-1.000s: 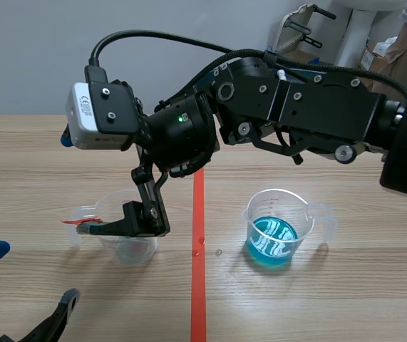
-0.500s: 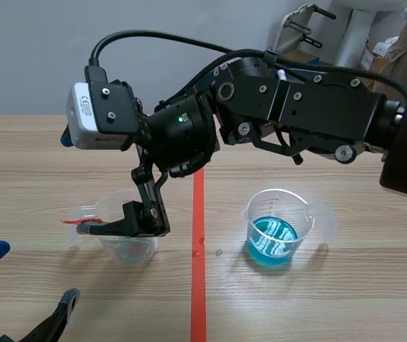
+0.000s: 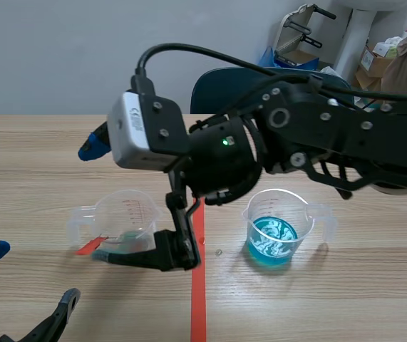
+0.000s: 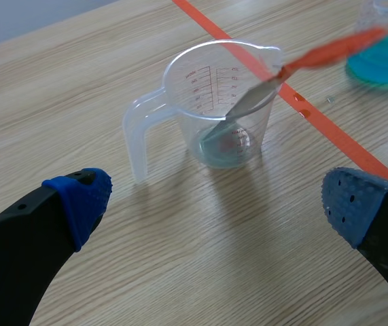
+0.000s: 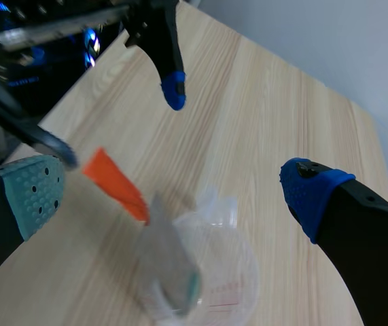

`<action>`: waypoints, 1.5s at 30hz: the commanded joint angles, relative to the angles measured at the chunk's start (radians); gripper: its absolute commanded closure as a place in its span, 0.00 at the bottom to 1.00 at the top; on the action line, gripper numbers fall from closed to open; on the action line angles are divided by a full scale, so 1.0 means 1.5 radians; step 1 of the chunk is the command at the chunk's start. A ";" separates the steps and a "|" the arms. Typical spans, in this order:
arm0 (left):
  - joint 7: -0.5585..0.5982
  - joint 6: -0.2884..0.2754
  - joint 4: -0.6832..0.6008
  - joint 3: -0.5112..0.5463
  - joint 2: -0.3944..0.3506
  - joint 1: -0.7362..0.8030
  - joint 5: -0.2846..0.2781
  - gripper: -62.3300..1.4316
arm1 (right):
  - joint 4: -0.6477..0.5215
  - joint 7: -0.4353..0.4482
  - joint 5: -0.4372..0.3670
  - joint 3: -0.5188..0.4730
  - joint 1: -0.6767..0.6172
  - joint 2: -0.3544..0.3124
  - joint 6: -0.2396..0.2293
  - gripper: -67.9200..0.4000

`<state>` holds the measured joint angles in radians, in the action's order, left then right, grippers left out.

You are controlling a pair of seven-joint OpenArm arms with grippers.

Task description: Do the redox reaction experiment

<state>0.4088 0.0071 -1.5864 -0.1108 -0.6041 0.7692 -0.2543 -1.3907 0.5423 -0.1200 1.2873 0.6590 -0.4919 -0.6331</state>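
A spatula (image 4: 248,102) is leaned in the clear beaker (image 4: 180,119); the right gripper (image 5: 173,197) is released above it; the left gripper (image 4: 214,200) is released nearby.

Two clear plastic measuring cups with red graduation marks stand upright on the table (image 3: 32,164), well apart. The fuller cup (image 3: 278,210) holds bright blue liquid (image 3: 273,239) to about a third of its height. Its handle points away from the other cup. The near-empty cup (image 3: 128,212) has only a thin film of pale greenish liquid (image 4: 222,151) on its bottom, and its handle likewise points outward. A small spatula (image 3: 89,246) leans in this cup, with its grey metal blade down at the bottom and its orange-red handle slanting out over the rim, blurred.
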 commanded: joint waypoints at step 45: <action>-0.101 -0.090 -0.124 0.303 0.074 0.087 -0.011 0.00 | -0.442 -0.263 -0.279 -0.953 -0.908 -0.099 0.050 0.00</action>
<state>0.2493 -0.1291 -1.7458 0.3412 -0.4950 0.9005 -0.2676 -2.0628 0.1333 -0.5240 -0.1295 -0.7048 -0.6239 -0.5621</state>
